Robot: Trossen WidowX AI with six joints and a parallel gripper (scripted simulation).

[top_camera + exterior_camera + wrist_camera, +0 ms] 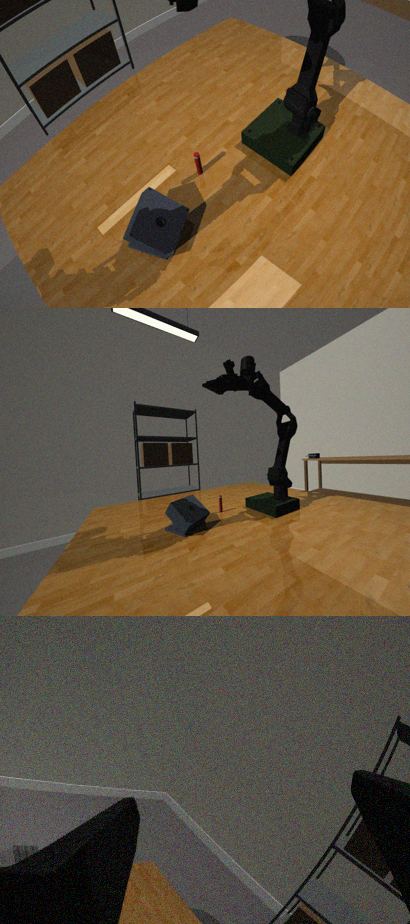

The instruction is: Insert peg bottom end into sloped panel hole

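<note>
A slim red peg with a light ring near its top stands upright on the wooden table, between the panel and the robot's base. It looks round. The dark blue-grey sloped panel has one dark round-looking hole in its face. My gripper is open and empty, with its two black fingers wide apart in the wrist view. In the exterior view it is high above the table, far above the peg and panel. The peg and panel are not in the wrist view.
The dark green base block carries the arm. The wooden table has bright light patches and arm shadows on it. A metal shelf rack stands beyond the table.
</note>
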